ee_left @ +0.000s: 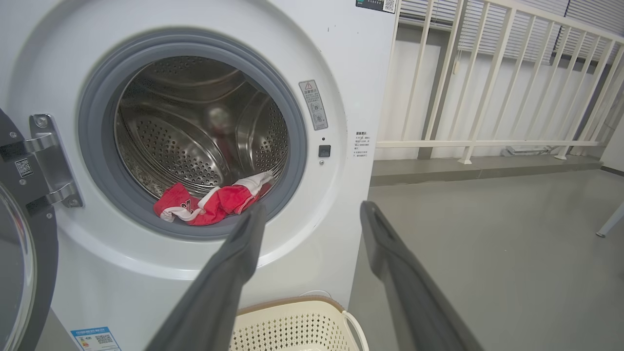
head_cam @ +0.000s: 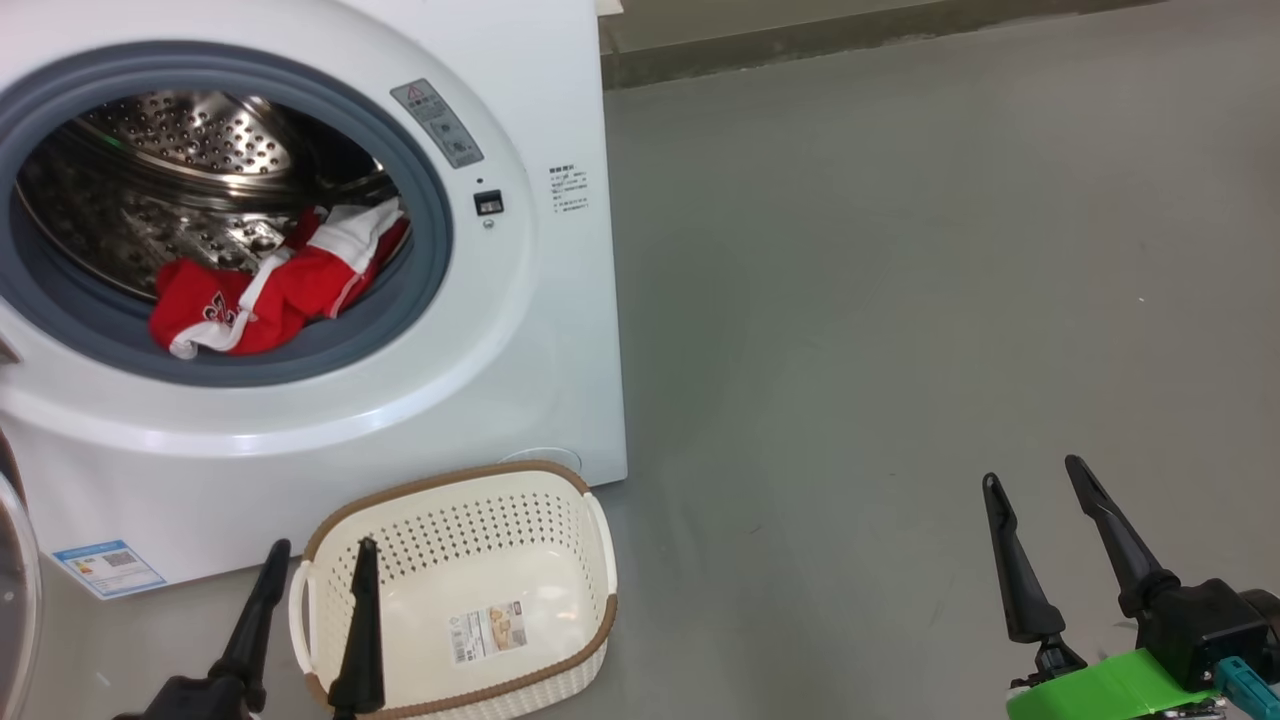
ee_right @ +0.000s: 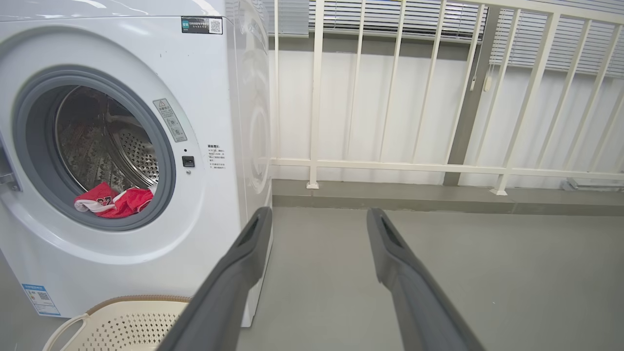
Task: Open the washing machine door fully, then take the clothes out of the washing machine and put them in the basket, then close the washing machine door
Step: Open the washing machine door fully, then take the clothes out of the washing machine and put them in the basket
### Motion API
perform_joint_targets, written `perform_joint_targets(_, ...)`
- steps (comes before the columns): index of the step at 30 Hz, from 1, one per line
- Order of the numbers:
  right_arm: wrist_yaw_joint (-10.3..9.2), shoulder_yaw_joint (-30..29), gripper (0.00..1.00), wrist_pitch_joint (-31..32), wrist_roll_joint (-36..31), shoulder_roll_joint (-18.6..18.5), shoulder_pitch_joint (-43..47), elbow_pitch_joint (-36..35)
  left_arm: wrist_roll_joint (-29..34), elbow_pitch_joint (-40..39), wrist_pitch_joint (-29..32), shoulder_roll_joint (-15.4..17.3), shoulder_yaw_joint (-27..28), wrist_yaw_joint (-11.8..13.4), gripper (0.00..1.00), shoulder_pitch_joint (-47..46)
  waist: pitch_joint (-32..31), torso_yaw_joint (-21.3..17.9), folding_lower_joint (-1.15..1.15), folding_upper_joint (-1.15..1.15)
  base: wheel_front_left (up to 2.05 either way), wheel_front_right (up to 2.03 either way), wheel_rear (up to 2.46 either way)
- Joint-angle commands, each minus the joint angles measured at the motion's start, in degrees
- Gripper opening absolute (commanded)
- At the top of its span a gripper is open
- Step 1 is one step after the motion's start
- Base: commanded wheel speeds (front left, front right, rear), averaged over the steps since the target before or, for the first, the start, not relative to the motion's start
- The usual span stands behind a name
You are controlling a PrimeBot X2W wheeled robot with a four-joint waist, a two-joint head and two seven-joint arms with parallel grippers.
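We are holding the left gripper [head_cam: 323, 548] and right gripper [head_cam: 1032, 472] spread and empty while the clothes [head_cam: 270, 290] are lying crumpled inside the washing machine [head_cam: 540, 300], near its mouth. We are judging them soft and light, best pinched at a raised fold.

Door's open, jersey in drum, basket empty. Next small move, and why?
Probably extend the left gripper up toward the clothes. They lie at the front lip of the drum, the washing machine door is swung aside, and that gripper is open and nearer the opening than the right gripper.
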Motion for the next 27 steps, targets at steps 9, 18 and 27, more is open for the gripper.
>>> perform_joint_targets(9, 0.36, 1.5, 1.00, -0.4, 0.2, -0.5, -0.5, -1.6, 0.4, -1.2, -0.5, 0.2, 2.2, 0.8, 1.00, -0.7, 0.3, 0.1, 0.00, 0.00, 0.00, 0.00, 0.00)
perform_joint_targets(18, 0.36, 1.8, 1.00, -0.4, 0.3, -0.5, -0.8, -1.3, 0.9, -0.9, -0.5, 0.2, 2.4, 1.6, 1.00, -1.3, 0.6, 0.1, 0.00, 0.00, 0.40, -0.40, 0.00)
perform_joint_targets(27, 0.36, 1.8, 1.00, -0.4, 0.8, -0.5, -1.3, -1.1, 0.0, -1.2, -0.5, -0.1, 2.7, 1.7, 1.00, -1.9, 0.8, 0.7, 0.00, 0.00, 1.52, -1.52, 0.00)
